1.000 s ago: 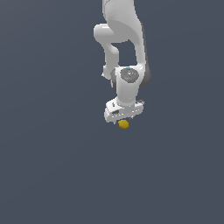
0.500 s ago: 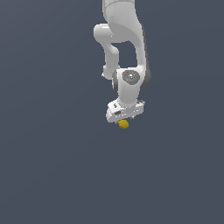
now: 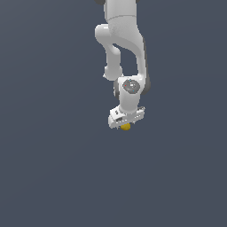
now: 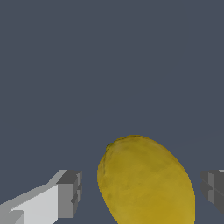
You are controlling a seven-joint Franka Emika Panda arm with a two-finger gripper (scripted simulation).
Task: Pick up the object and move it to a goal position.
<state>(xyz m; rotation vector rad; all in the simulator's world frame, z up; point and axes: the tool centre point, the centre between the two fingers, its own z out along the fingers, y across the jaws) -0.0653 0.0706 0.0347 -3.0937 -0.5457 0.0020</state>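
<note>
Over the last second the arm [image 3: 126,53] has lowered slightly: the round wrist joint [image 3: 130,86] sits lower in the exterior view than before. The gripper [image 3: 125,120] has moved down too and now covers the upper part of the object [image 3: 126,127] beneath it, which shows almost no shift. No other change is discernible.

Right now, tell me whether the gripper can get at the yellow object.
Probably yes. The gripper sits right over the yellow object, which lies between its two fingers with gaps on both sides. Nothing else shows on the grey surface to block it.
</note>
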